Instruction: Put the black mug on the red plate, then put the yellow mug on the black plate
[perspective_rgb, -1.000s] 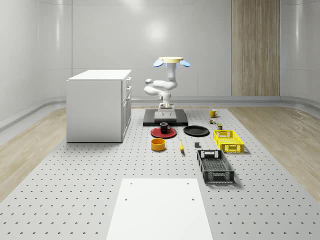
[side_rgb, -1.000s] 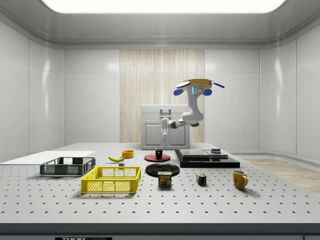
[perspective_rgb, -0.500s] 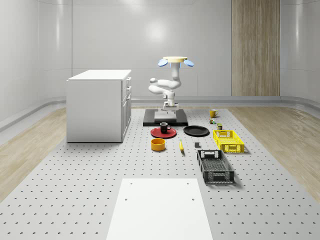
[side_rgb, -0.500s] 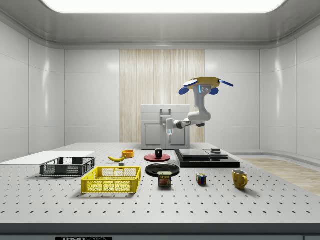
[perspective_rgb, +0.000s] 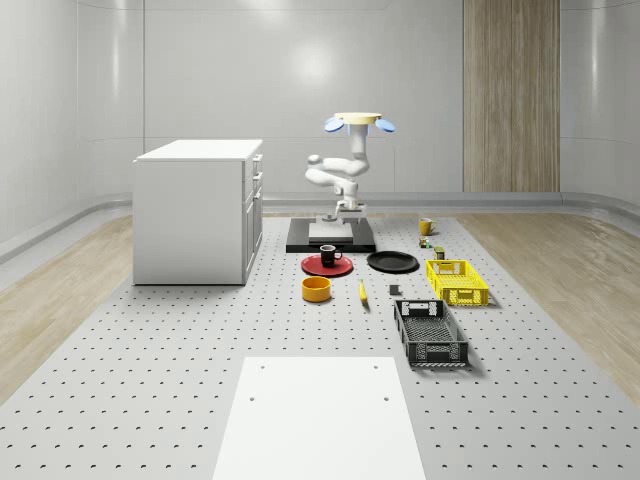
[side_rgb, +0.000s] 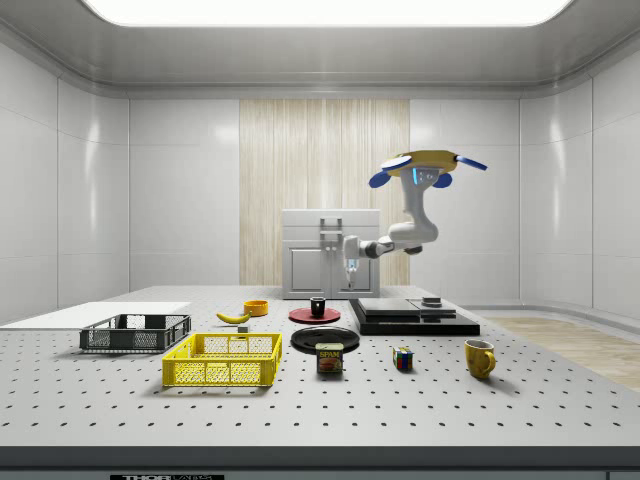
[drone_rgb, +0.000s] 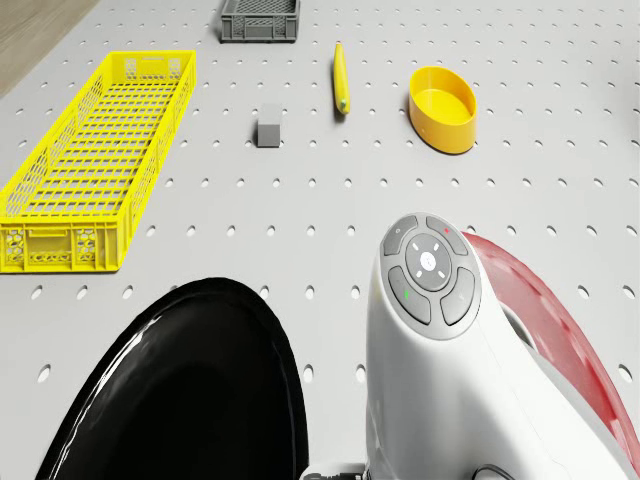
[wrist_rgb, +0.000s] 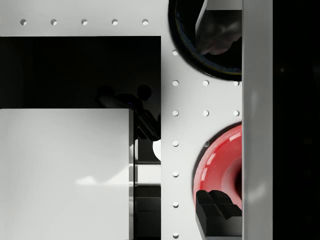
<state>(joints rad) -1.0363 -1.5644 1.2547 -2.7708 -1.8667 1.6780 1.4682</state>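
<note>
Across the perforated table (perspective_rgb: 150, 380), the black mug (perspective_rgb: 329, 255) is seen standing on the red plate (perspective_rgb: 312, 266). The drone (side_rgb: 428, 163) has been carried away toward the side view's right, its gripper (side_rgb: 352, 267) empty, finger spacing indiscernible. The yellow mug (side_rgb: 479, 358) is left untouched, well apart from the black plate (perspective_rgb: 392, 262).

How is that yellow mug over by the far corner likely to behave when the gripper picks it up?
The yellow mug looks rigid and glossy, so it may be slippery between the fingers. It stands upright on a flat base with a handle to one side, so it probably won't roll, though a sideways nudge might tip or spin it. It seems small and likely light.
</note>
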